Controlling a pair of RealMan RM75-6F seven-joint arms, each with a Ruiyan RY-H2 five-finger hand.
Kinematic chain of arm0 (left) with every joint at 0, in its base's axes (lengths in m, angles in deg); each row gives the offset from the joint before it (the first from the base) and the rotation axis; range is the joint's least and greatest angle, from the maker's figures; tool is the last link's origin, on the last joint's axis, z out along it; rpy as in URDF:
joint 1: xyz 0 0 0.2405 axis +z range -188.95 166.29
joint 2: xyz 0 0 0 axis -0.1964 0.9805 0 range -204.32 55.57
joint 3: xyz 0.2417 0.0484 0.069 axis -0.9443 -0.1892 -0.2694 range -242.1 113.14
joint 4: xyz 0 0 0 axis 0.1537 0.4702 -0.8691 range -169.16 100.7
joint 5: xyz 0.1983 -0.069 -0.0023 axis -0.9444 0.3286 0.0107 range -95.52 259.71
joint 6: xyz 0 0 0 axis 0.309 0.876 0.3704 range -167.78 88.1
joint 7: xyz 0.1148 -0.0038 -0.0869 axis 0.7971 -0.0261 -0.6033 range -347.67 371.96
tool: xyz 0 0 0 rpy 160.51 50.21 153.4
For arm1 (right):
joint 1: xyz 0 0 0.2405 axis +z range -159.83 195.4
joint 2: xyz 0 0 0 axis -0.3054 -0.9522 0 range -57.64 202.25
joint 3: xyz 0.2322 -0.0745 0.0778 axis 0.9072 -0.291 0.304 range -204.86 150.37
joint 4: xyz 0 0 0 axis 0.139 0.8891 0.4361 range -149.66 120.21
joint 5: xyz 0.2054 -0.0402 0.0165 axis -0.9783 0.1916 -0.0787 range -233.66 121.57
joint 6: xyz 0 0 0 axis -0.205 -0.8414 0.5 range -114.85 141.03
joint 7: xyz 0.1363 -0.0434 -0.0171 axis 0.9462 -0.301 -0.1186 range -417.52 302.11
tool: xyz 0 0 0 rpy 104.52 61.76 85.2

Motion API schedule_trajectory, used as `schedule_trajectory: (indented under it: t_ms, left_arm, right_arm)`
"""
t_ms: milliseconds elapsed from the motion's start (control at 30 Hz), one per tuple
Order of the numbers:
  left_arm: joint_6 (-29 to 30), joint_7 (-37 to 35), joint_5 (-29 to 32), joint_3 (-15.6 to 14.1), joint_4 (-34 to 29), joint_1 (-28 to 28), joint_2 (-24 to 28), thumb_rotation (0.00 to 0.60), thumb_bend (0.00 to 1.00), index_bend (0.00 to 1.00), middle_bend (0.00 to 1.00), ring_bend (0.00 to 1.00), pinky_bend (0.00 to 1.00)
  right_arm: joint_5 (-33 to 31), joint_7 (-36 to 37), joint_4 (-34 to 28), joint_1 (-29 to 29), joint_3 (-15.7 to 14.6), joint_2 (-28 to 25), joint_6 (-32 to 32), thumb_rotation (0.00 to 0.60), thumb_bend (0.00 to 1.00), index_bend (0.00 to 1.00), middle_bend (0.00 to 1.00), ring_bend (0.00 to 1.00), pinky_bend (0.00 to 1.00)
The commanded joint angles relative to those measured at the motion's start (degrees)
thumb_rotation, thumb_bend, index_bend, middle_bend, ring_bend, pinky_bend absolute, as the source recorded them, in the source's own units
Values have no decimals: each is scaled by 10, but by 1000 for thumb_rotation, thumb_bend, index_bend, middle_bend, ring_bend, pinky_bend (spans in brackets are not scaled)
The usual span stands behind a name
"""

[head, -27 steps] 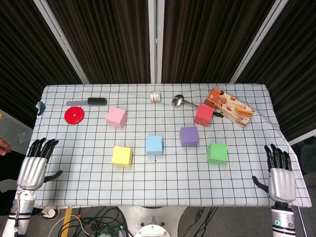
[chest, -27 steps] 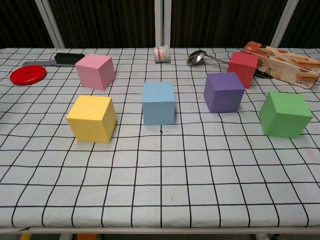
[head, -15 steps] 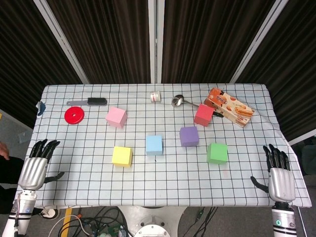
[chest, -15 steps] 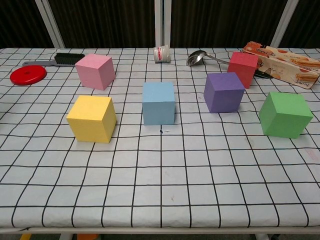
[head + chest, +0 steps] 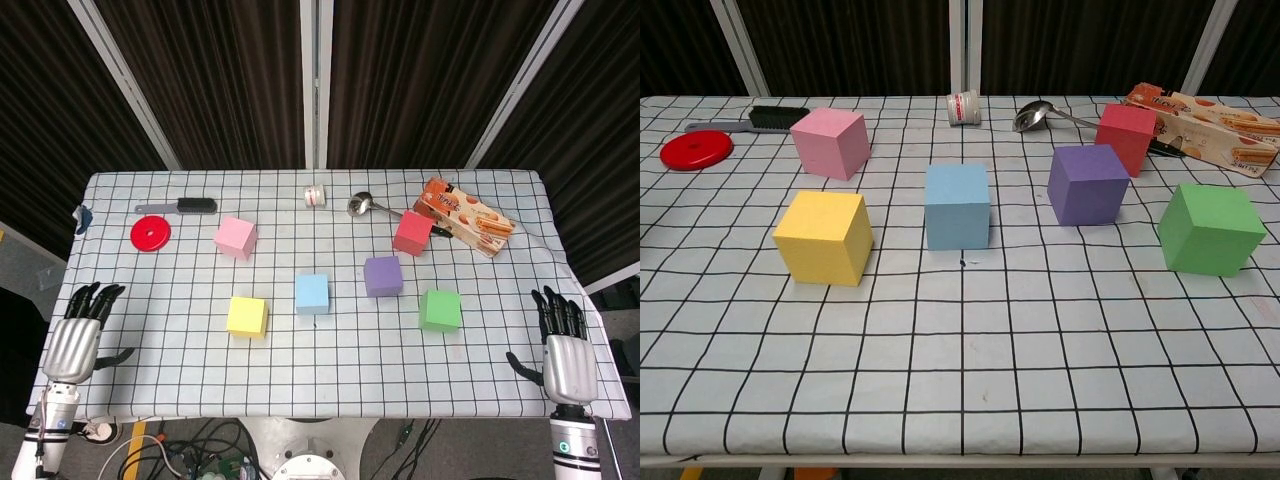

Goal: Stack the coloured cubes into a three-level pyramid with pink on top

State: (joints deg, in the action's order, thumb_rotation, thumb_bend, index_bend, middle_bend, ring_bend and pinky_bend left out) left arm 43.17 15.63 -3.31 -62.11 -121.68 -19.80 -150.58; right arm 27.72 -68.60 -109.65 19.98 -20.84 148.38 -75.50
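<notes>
The pink cube sat on the checked table toward the back left, apart from every other cube. Nearer the front lay the yellow cube, blue cube, purple cube and green cube, each on its own, with the red cube by a snack box. The left hand and right hand rested at the front corners, fingers spread, holding nothing.

- Six foam-like cubes: one pink cube, one yellow cube, one light blue cube, one purple cube, one red cube, one green cube.
- One red round disc.
- One black-bristled brush.
- One small white jar.
- One metal spoon.
- One orange biscuit box.
- Two robot hands: left hand, right hand.
</notes>
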Motion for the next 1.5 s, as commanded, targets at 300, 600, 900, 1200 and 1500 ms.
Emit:
schedule_trajectory:
  t_ms: [300,600,900,1200,1500]
  left_arm:
    - [7,-12,1,1,4,5,7,600,0,120,128,0,70]
    - [9,-25,0,2,6,6,11,600,0,121,128,0,70]
    - [-23,-40,18,11,-1,-9,15,600,0,122,128,0,70]
    - [-17,-47,24,8,3,-1,12,600,0,122,128,0,70]
    - [-7,-72,23,7,19,8,15,600,0,122,128,0,70]
  right_arm:
    - [-6,-9,-27,42,22,-13,46,600,74,0,24,0,0]
    - [-34,-47,-57,85,41,-29,99,600,74,0,26,0,0]
    - [-63,-27,-59,130,56,-26,157,600,74,0,41,0,0]
    - [-87,-52,-68,211,78,-18,244,600,72,0,50,0,0]
    - [-201,-120,-16,284,100,17,313,600,75,0,50,0,0]
